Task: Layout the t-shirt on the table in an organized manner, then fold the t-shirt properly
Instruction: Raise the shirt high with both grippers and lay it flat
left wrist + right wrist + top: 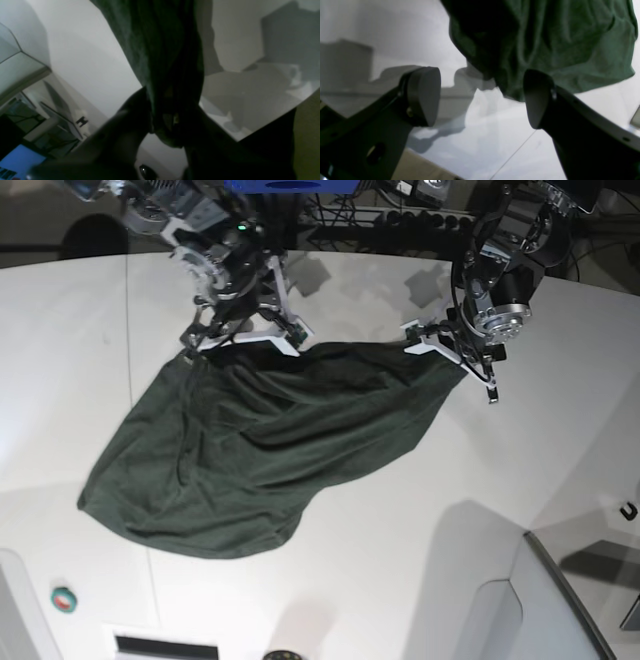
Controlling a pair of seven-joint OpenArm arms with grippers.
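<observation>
**One arm holds the green shirt, the other has let go**

The t-shirt (250, 450) is dark green and very wrinkly. Most of it lies on the big white table (420, 560). It spreads out from the far side down toward the near left, and it is bunched up, not flat.

In the base view, the left gripper (462, 358) is on the right side. It pinches the far right corner of the shirt. That corner is pulled up a bit off the table. In the left wrist view, the cloth (162, 62) hangs right between the dark fingers (130, 117), and they are squeezed tight on it.

The right gripper (245, 330) is on the left side in the base view. It sits over the far left edge of the shirt. In the right wrist view, its two fingers (423, 95) stand wide apart. Table and a bit of the cloth's edge show between them. The green cloth (557, 45) lies just past the fingertips, and one finger sits in front of its edge. I cannot tell if that finger touches the cloth.

A thin dark line (515, 150) runs across the table below the open gripper.

A small green and red button (63, 599) sits near the front left corner.
</observation>
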